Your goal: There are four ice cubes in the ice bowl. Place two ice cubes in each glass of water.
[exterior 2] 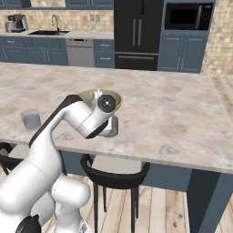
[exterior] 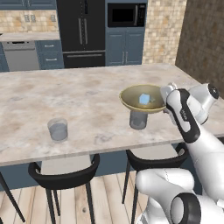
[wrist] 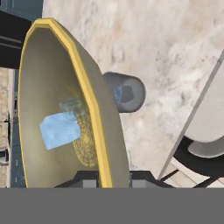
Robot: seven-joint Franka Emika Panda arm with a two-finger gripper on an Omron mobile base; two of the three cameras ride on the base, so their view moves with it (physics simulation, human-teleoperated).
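The claw (wrist: pixel 113 183) is clamped on the ice bowl's (wrist: pixel 94 105) rim, lifted above a glass (wrist: pixel 127 92).

Hidden, cropped and unresolved parts.
From your right base view, the arm covers most of the ice bowl (exterior 2: pixel 114 98) and the near glass (exterior 2: pixel 112 127); only slivers of each show. In your left base view, the bowl (exterior: pixel 131 99) hides the top of that glass (exterior: pixel 138 120), and the gripper (exterior: pixel 165 92) sits behind the wrist. In your hand view, the fingertips (wrist: pixel 89 181) are cropped, and the cube (wrist: pixel 118 92) in the glass is too blurred to count.
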